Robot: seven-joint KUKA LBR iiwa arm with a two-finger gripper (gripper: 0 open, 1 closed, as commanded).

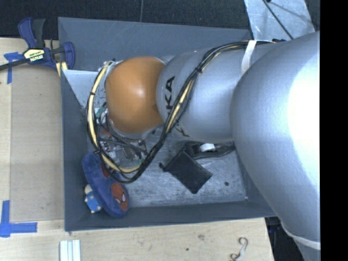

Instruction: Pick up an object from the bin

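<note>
Plush toy (103, 189), blue, lies in the bin's (70, 145) lower-left corner; the gripper (122, 145) hangs low beside it, likely for a grasp; open or clenched, I cannot tell.

Arm (217, 97) in from the right, stretched across the bin (70, 145), wrist (133, 94) over the left half. In front of the wrist, a soft toy (106, 189) lies in the front left corner, by the left wall. Right of it, mid-floor, sits a flat pad (187, 170), apart from the toy.
</note>
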